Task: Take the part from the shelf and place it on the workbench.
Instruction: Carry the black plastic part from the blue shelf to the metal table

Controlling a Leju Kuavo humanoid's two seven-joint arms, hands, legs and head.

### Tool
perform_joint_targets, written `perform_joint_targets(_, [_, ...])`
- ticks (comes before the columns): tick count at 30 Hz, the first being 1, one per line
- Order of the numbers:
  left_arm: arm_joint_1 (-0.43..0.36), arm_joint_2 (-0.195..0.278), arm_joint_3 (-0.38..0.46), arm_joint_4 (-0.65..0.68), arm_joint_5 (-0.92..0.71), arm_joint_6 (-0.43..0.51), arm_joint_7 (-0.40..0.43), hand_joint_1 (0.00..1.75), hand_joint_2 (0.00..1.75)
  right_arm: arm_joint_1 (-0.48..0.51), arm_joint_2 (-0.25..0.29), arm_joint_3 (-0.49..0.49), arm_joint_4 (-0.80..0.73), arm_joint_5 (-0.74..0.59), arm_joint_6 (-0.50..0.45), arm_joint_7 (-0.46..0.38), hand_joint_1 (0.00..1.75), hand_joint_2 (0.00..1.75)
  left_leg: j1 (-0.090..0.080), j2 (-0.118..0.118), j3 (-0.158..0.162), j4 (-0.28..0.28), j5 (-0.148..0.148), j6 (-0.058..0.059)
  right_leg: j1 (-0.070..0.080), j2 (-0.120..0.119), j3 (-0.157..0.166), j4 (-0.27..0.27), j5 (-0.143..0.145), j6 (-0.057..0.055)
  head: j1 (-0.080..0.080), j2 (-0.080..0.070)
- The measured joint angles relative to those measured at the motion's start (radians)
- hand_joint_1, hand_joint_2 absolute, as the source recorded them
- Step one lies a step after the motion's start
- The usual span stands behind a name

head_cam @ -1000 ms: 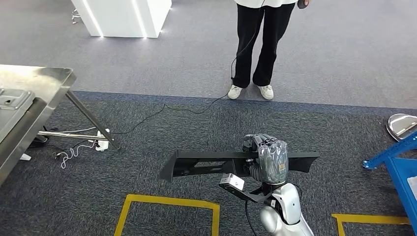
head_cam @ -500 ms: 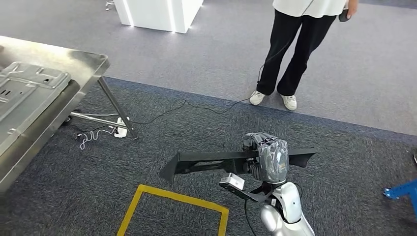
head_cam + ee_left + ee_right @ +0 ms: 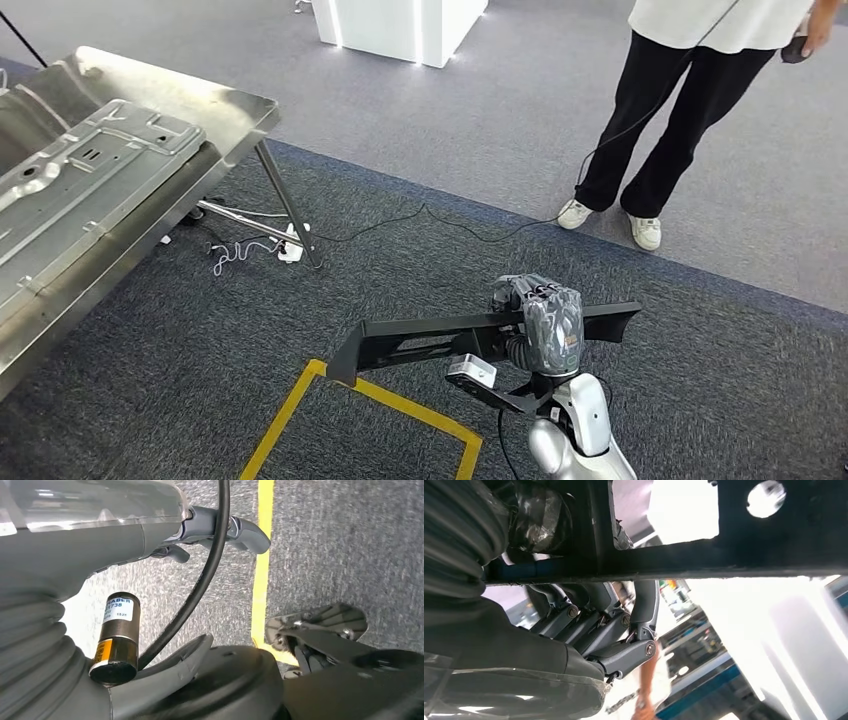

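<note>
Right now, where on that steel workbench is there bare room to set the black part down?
Workbench: bare along its far side and right-hand end, beside the stamped metal panel that crowds the middle. The right hand holds the black part over carpet.

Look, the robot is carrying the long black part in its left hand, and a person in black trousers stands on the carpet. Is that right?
Not quite. The long black part is held by the robot's right hand, not its left, as the head view shows. The rest is right: a person in black trousers stands on the carpet.
</note>
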Motion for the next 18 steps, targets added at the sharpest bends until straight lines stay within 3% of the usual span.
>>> perform_joint_targets(1, [0.001,0.000,0.000,0.000,0.000,0.000,0.001,0.00,1.75,0.000,0.000,0.002,0.003,-0.002,0.000,-0.001,1.75,1.75,0.001,0.002,-0.009,0.016,0.003,0.000,0.001,-0.013,0.001,0.000,-0.002,0.000,0.000,0.000])
perform_joint_targets(2, [0.003,0.001,0.000,0.000,0.001,0.000,0.002,0.00,1.75,0.000,0.001,0.005,0.006,-0.004,0.000,-0.003,1.75,1.75,0.000,0.006,0.004,-0.009,0.024,0.002,0.003,-0.024,0.003,0.000,-0.003,0.000,0.000,0.000])
perform_joint_targets(4, [0.004,0.002,0.000,0.000,0.001,0.001,0.003,0.00,1.75,-0.001,0.002,0.009,0.010,-0.005,0.000,-0.004,1.75,1.75,-0.006,0.037,0.071,-0.139,0.085,0.012,0.005,-0.046,0.009,0.000,-0.008,0.003,0.000,0.000])
perform_joint_targets(6, [0.001,0.003,0.000,0.000,0.002,0.003,0.003,0.00,1.75,-0.003,0.005,0.010,0.012,-0.007,0.000,-0.004,1.75,1.75,-0.018,0.070,0.122,-0.238,0.113,0.026,0.008,-0.066,0.014,0.000,-0.013,0.010,0.000,0.000])
perform_joint_targets(7, [0.000,0.004,0.000,0.000,0.002,0.003,0.003,0.00,1.75,-0.004,0.006,0.011,0.013,-0.009,0.000,-0.004,1.75,1.75,-0.023,0.075,0.128,-0.253,0.112,0.030,0.009,-0.075,0.016,-0.001,-0.015,0.015,0.000,0.000])
perform_joint_targets(9, [0.003,0.005,0.000,0.000,0.006,0.004,0.004,0.00,1.75,-0.006,0.009,0.013,0.015,-0.013,0.000,-0.004,1.75,1.75,-0.022,0.054,0.132,-0.263,0.116,0.040,0.009,-0.090,0.023,-0.005,-0.018,0.025,0.000,0.000])
perform_joint_targets(10, [0.005,0.006,0.000,0.000,0.008,0.004,0.005,0.00,1.75,-0.007,0.010,0.015,0.016,-0.015,0.000,-0.004,1.75,1.75,-0.020,0.043,0.138,-0.272,0.119,0.044,0.007,-0.079,0.025,-0.002,-0.024,0.031,0.001,0.000])
perform_joint_targets(12, [0.005,0.006,0.000,0.000,0.012,0.004,0.005,0.00,1.75,-0.011,0.012,0.017,0.016,-0.017,0.000,-0.005,1.75,1.75,-0.012,0.024,0.153,-0.289,0.127,0.055,0.005,-0.028,0.004,0.054,-0.058,0.039,0.002,0.000])
perform_joint_targets(13, [0.004,0.006,0.000,0.000,0.013,0.004,0.006,0.00,1.75,-0.011,0.012,0.017,0.018,-0.018,0.000,-0.005,1.75,1.75,-0.012,0.014,0.154,-0.290,0.128,0.058,0.002,0.001,-0.024,0.111,-0.085,0.042,0.002,0.000])
perform_joint_targets(15, [0.002,0.005,0.000,0.000,0.013,0.003,0.006,0.00,1.75,-0.007,0.011,0.017,0.023,-0.018,0.000,-0.005,1.75,1.75,-0.011,-0.009,0.154,-0.289,0.128,0.061,0.001,0.024,-0.092,0.232,-0.127,0.045,0.002,0.000])
perform_joint_targets(16, [0.003,0.005,0.000,0.000,0.013,0.002,0.006,0.00,1.75,-0.004,0.010,0.018,0.025,-0.018,0.000,-0.004,1.75,1.75,-0.011,-0.023,0.155,-0.287,0.127,0.061,0.000,0.026,-0.111,0.256,-0.123,0.047,0.002,0.000])
perform_joint_targets(17, [0.004,0.005,0.000,0.000,0.013,0.002,0.006,0.00,1.75,-0.003,0.010,0.018,0.028,-0.019,0.000,-0.004,1.75,1.75,-0.010,-0.037,0.155,-0.285,0.125,0.060,-0.001,0.028,-0.112,0.245,-0.100,0.048,0.002,0.000])
perform_joint_targets(18, [0.004,0.005,0.000,0.000,0.013,0.002,0.006,0.00,1.75,-0.003,0.010,0.018,0.029,-0.019,0.000,-0.004,1.75,1.75,-0.009,-0.051,0.156,-0.280,0.122,0.058,-0.003,0.033,-0.094,0.194,-0.061,0.049,0.002,0.000])
